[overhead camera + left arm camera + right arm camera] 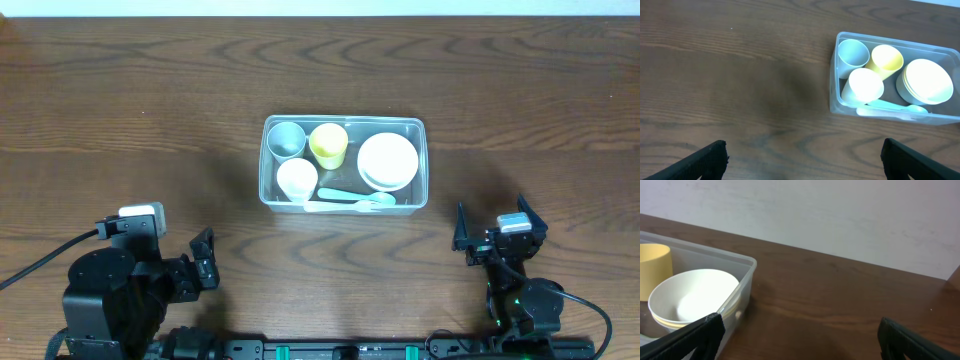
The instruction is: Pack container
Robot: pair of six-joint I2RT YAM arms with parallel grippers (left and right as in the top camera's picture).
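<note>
The clear plastic container (422, 160) stands at the middle of the wooden table. Inside it are a pale blue cup (286, 139), a yellow cup (328, 144), a white cup (296, 178), stacked white bowls (387, 160) and pale spoons (352, 200) along the near wall. My left gripper (204, 257) rests open near the front left, well away from the container (834, 95). My right gripper (497, 226) is open at the front right; the container (742, 287) lies to its left. Nothing is between either pair of fingers.
Bare dark wood table (130, 120) surrounds the container on all sides. A pale wall (840, 215) rises behind the table's far edge in the right wrist view. The arm bases (105, 300) sit along the front edge.
</note>
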